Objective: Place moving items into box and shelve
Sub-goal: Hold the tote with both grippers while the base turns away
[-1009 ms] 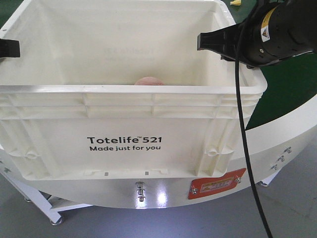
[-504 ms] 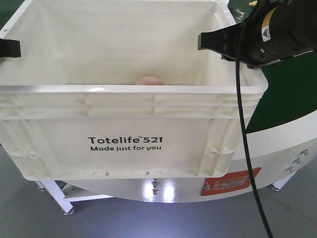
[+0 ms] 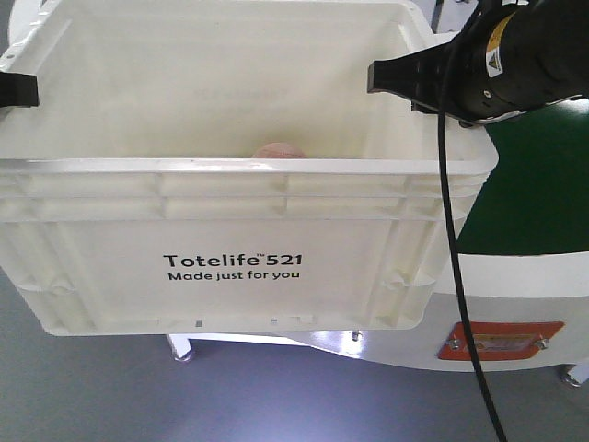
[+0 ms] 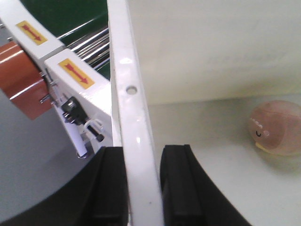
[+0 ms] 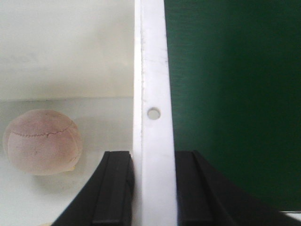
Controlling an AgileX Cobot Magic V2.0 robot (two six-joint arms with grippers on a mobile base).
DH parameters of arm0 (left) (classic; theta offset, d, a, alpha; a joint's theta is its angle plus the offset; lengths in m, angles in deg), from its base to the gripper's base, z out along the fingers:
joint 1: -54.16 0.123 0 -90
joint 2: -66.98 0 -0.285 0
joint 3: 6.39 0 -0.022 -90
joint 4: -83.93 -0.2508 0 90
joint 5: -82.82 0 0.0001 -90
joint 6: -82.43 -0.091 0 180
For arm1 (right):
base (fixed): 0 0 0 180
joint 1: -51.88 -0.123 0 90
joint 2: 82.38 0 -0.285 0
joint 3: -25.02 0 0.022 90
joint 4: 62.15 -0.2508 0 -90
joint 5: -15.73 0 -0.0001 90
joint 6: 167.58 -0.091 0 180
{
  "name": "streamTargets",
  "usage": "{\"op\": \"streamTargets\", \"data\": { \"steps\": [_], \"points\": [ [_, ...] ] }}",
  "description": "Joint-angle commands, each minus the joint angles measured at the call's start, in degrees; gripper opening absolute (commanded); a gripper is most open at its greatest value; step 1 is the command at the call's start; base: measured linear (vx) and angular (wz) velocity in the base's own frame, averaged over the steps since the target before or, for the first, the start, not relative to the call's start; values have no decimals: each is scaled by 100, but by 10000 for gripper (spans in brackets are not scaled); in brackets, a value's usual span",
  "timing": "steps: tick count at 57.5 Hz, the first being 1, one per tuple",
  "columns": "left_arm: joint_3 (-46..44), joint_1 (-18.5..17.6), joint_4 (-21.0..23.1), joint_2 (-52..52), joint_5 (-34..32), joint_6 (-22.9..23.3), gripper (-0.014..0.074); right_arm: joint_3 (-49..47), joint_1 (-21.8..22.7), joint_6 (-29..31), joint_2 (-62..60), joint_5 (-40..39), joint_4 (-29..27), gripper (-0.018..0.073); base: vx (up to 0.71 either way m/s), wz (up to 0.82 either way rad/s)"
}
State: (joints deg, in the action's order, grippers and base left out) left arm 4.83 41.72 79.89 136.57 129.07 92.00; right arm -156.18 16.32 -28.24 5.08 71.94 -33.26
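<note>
The white Totelife tote box point(image 3: 230, 230) fills the front view and is held up between my two grippers. My left gripper point(image 3: 18, 90) is shut on its left rim. My right gripper point(image 3: 405, 81) is shut on its right rim. A pink ball point(image 3: 277, 150) lies on the box floor, only its top showing over the front wall. In the left wrist view the gripper point(image 4: 141, 160) clamps the rim point(image 4: 127, 89), with the ball point(image 4: 277, 127) inside. In the right wrist view the gripper point(image 5: 153, 162) clamps the rim point(image 5: 153, 70), with the ball point(image 5: 42, 141) to its left.
The white round conveyor table with its green belt point(image 3: 543, 184) stands at the right, with an orange plate point(image 3: 497, 339) on its side. Grey floor lies under the box. The left wrist view shows the conveyor's edge with arrow labels point(image 4: 75, 73) and an orange block point(image 4: 19, 80).
The box keeps its place in view while the conveyor table slides away to the right. The left part of the box front now hangs over grey floor instead of the table. Both grips are unchanged.
</note>
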Motion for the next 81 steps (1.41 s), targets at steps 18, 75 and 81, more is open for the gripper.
{"op": "streamTargets", "data": {
  "steps": [18,75,81],
  "points": [
    [-254,-51,85,-183,-841,-171,129,-264,5,3,-224,-633,577,127,-11,43],
    [-254,-51,85,-183,-827,-171,129,-264,5,3,-224,-626,582,127,-13,50],
    [-254,-51,85,-183,-827,-171,129,-264,5,3,-224,-626,577,127,-16,62]
  ]
}}
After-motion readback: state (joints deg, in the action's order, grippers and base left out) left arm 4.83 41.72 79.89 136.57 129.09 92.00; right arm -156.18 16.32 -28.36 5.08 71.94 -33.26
